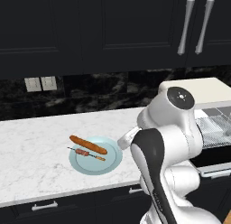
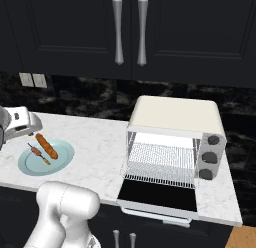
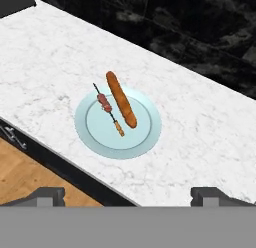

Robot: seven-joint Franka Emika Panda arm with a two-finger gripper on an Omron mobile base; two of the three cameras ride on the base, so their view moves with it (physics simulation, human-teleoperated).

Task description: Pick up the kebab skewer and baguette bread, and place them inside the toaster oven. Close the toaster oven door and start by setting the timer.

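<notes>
On the marble counter [image 3: 50,57], a light blue plate [image 3: 145,137] carries the baguette [image 3: 121,98] and, just beside it, the kebab skewer [image 3: 108,109]. Above them hover the robot's jaws [image 3: 127,196], spread wide and empty. Well to the right, the toaster oven [image 2: 175,117] stands with its door [image 2: 159,195] folded down.

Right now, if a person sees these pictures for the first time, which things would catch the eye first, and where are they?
Probably the light blue plate on the white marble counter, with the baguette bread and the kebab skewer lying side by side on it. Next, the cream toaster oven further right on the counter, its toaster oven door folded down open and the wire rack bare.
</notes>
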